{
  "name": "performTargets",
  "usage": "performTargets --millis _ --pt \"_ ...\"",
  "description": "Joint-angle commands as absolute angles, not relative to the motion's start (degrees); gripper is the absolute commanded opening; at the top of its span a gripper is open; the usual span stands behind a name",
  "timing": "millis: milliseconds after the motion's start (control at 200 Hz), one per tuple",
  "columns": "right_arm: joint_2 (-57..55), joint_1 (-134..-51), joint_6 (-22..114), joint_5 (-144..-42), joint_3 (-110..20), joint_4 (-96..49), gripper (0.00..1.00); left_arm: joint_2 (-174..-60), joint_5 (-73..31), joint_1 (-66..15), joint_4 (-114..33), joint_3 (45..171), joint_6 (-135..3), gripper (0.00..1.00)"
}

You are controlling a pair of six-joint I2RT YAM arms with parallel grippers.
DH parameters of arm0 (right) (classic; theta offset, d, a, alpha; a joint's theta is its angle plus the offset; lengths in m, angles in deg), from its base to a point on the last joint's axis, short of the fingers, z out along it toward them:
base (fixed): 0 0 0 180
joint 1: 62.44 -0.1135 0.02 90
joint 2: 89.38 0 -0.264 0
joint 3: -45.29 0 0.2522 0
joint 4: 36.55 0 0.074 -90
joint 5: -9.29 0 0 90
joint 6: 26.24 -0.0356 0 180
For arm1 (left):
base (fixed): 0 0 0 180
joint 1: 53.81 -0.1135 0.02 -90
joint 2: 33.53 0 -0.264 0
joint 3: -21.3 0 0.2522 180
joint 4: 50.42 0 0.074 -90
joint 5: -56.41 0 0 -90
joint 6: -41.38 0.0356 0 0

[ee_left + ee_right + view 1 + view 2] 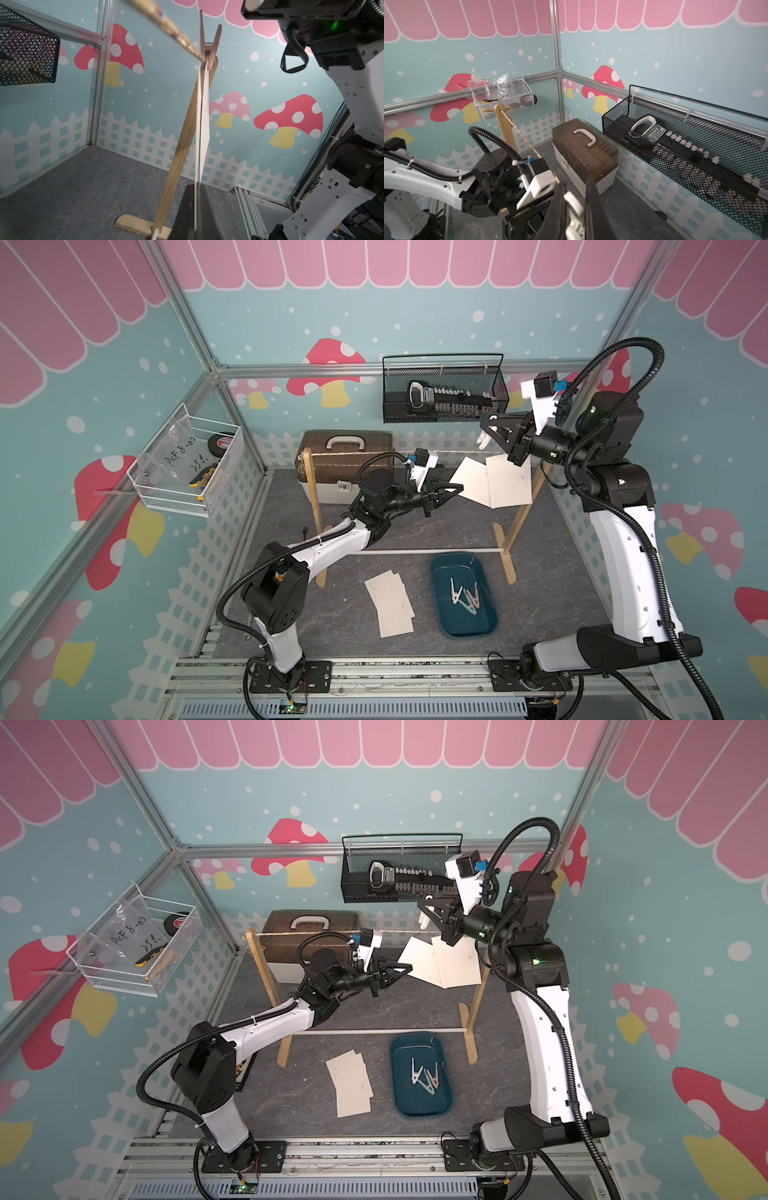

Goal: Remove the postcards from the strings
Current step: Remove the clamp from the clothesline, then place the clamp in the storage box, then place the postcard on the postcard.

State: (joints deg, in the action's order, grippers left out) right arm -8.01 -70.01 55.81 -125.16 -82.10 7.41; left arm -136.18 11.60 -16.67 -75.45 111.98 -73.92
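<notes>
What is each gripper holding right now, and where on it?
Left gripper: a postcard, by its bottom edge. Right gripper: a white clothespin, across its body.

Bright, even, diffuse light fr. overhead in all views; no blown-out spots. Shadows soft & faint on the dark grey stone-pattern floor mat [415, 526]. Slight sheen on the crumpled clear plastic bag [176, 448]. Top views sharp at centre; silver aluminium frame posts [183, 310] splay w/ wide-angle distortion twd edges. Left wrist view: thin beige-and-yellow twisted twine [166, 27] badly blurred near lens; small green indicator light [334, 25] blooms. Right wrist view: nearest foreground soft, bkgd crisp.
</notes>
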Motion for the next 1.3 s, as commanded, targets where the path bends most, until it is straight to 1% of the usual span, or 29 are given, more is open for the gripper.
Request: performTargets --millis 0,140,250,460,620,720,801,896,1016,1101,1161,1216,1296 --pt "-10.4 -70.3 51.6 -119.2 -81.7 3.8 0.0 -133.6 10.9 -17.0 -74.0 110.7 -73.7 0.0" --pt "-13.0 -70.3 49.7 -120.3 -81.8 5.1 0.0 -131.3 11.0 -17.0 -69.6 109.8 -73.0 0.0" --pt "-18.8 -70.3 48.5 -119.6 -77.3 6.1 0.0 -126.9 9.4 -17.1 -62.2 107.5 -70.3 0.0" --pt "-32.8 -70.5 42.0 -121.6 -61.3 3.6 0.0 -116.0 4.6 -17.4 -41.2 103.3 -65.1 0.0" --pt "-40.9 -70.5 37.9 -123.1 -50.1 4.4 0.0 -107.8 -0.8 -17.9 -22.3 100.5 -60.1 0.0" --pt "-45.9 -70.6 34.1 -124.0 -40.9 1.5 0.0 -103.6 -3.3 -18.7 -12.5 98.9 -59.1 0.0" --pt "-49.7 -71.0 32.4 -122.9 -32.7 -0.4 0.0 -101.4 -3.8 -19.3 -6.1 97.6 -60.0 0.0" --pt "-52.7 -72.0 33.7 -120.0 -24.1 1.2 0.0 -101.0 -3.0 -19.6 1.7 96.9 -61.2 0.0" --pt "-54.4 -76.3 33.8 -115.3 -14.7 2.2 0.0 -101.7 -1.8 -20.0 8.0 94.2 -62.0 0.0" --pt "-55.6 -82.6 32.2 -109.8 -8.5 0.1 0.0 -102.4 -1.3 -20.3 10.7 92.0 -62.4 0.0" --pt "-55.8 -86.9 31.4 -105.1 -5.1 -1.1 0.0 -102.8 0.1 -20.2 10.4 90.5 -63.8 0.0" --pt "-55.1 -89.7 30.6 -102.7 -2.0 -2.4 0.0 -103.4 2.3 -20.2 9.5 89.3 -64.6 0.0" --pt "-53.2 -92.7 30.2 -99.4 0.9 -3.3 0.0 -104.4 1.6 -20.5 9.3 88.6 -65.5 0.0"
